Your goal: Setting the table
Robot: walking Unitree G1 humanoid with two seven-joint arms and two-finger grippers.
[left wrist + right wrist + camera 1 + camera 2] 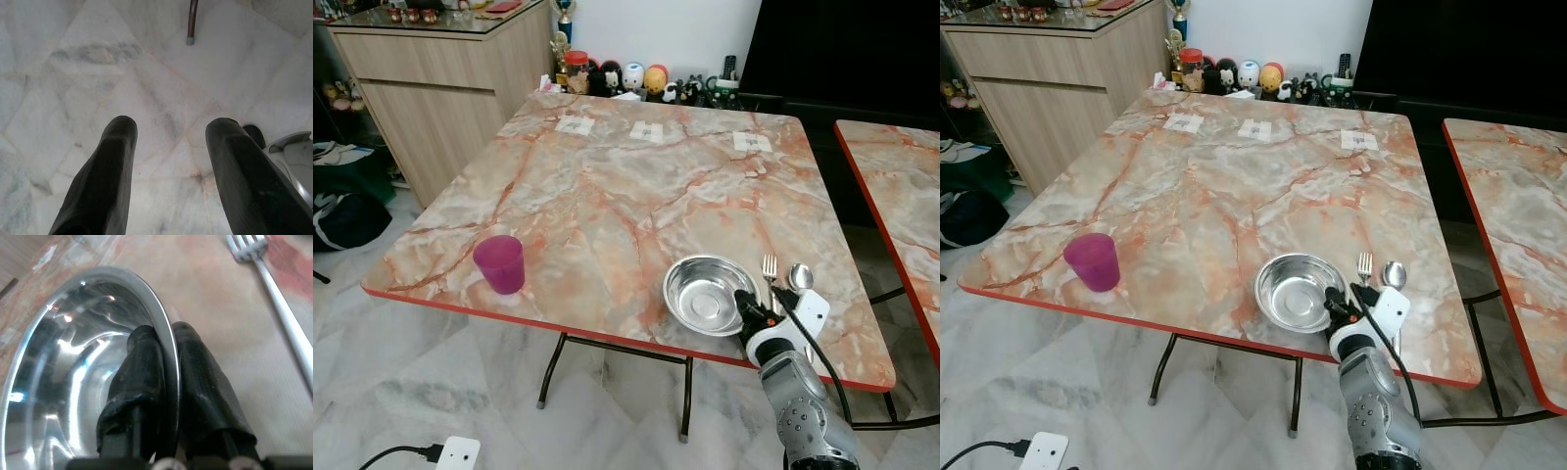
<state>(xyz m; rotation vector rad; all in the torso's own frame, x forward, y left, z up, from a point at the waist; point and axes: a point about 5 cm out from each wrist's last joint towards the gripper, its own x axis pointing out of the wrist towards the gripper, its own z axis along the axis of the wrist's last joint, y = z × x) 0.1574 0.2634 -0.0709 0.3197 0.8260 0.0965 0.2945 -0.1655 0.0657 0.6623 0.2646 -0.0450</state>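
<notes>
A shiny steel bowl (703, 292) rests near the front right edge of the marble table (607, 196). My right gripper (741, 305) is shut on the bowl's rim (168, 360), one finger inside and one outside. Just right of the bowl lie a fork (770, 272) and a spoon (800, 278), side by side. A purple cup (499, 263) stands upright near the front left edge. My left gripper (168, 147) hangs open over the floor, with nothing between its fingers.
A second marble table (901, 186) stands to the right across a narrow gap. Figurines and jars (626, 76) line the far edge by the wall. A wooden sideboard (431, 88) is at the back left. The white camera mount of my left gripper is above the floor.
</notes>
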